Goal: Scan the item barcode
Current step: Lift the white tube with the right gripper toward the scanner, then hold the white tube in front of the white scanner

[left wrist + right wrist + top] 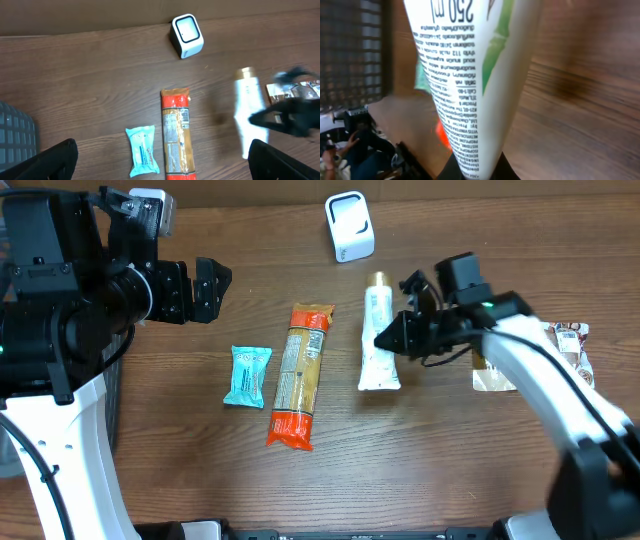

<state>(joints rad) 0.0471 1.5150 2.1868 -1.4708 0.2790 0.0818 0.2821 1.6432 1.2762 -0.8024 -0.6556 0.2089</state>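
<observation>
your right gripper [388,340] is clenched on the white tube [378,350], pinching it from its right edge about halfway along. the tube is held in the air above the middle of the table [450,470], with its gold cap [378,280] toward the far edge and its flat crimped end toward the near edge. it has left the wood. in the right wrist view the tube [470,75] fills the frame, showing small black print and a green stripe, and runs down into the dark jaws at the bottom. no barcode can be made out on the face that shows.

your left gripper [212,288] is released, jaws spread wide, and hangs over the far left part of the table, well apart from every item. in its own view the two fingers [55,160] sit at the bottom corners, with the items spread out between them and a dark gridded basket [15,135] at the left edge.

the white scanner [349,226] stands near the far edge, beyond the tube's cap and apart from it. an orange pasta package [300,375] lies just left of the tube, and a teal packet [247,375] lies left of that. to the right, partly hidden by your right arm, lies a brown-and-white packet [572,345].
</observation>
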